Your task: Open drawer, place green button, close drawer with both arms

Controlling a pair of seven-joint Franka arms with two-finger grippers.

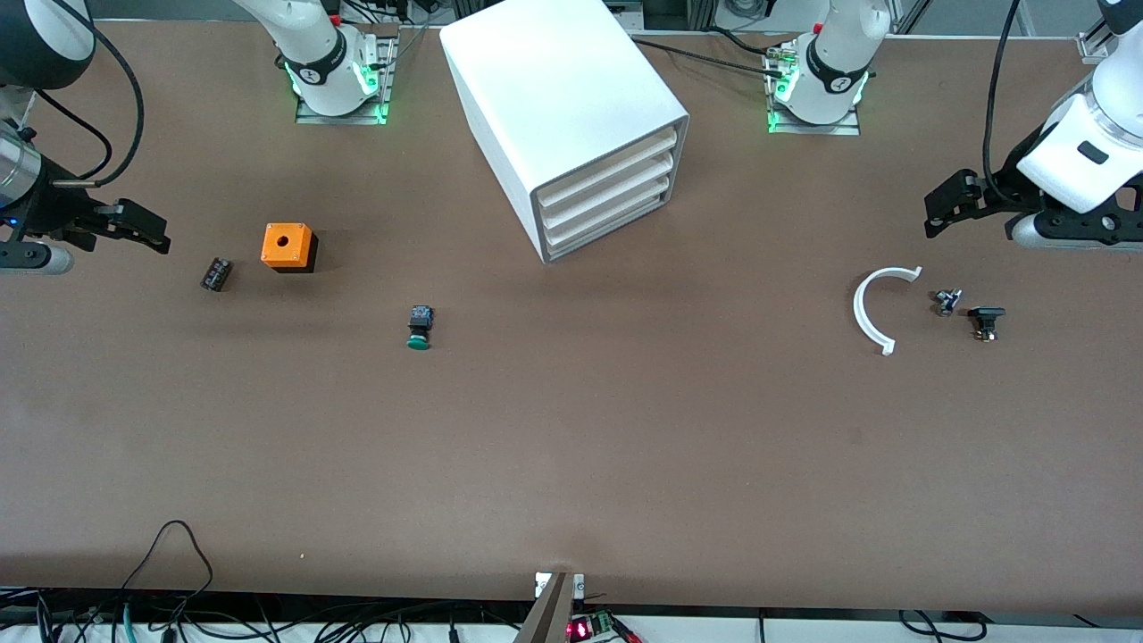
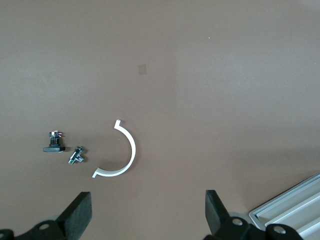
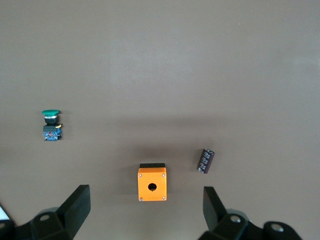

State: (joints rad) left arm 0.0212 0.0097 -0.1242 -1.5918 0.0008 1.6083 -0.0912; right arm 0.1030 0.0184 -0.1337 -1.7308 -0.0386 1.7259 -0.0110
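Drawer (image 1: 607, 234) sitting shut at the cabinet's (image 1: 563, 107) base, nothing started. Left gripper (image 1: 946, 210) hovering with fingers (image 2: 80, 215) spread, nothing between them; drawer front lying past one fingertip, toward table centre. Right gripper (image 1: 134, 228) likewise hovering spread and empty. Button (image 1: 419, 327) lying on its side, cap toward the front camera, closer to the right arm.

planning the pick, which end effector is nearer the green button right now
Right. The right end effector hangs open at the right arm's end, past the orange cube from the button. The left end effector, open, is at the left arm's end, much farther off.
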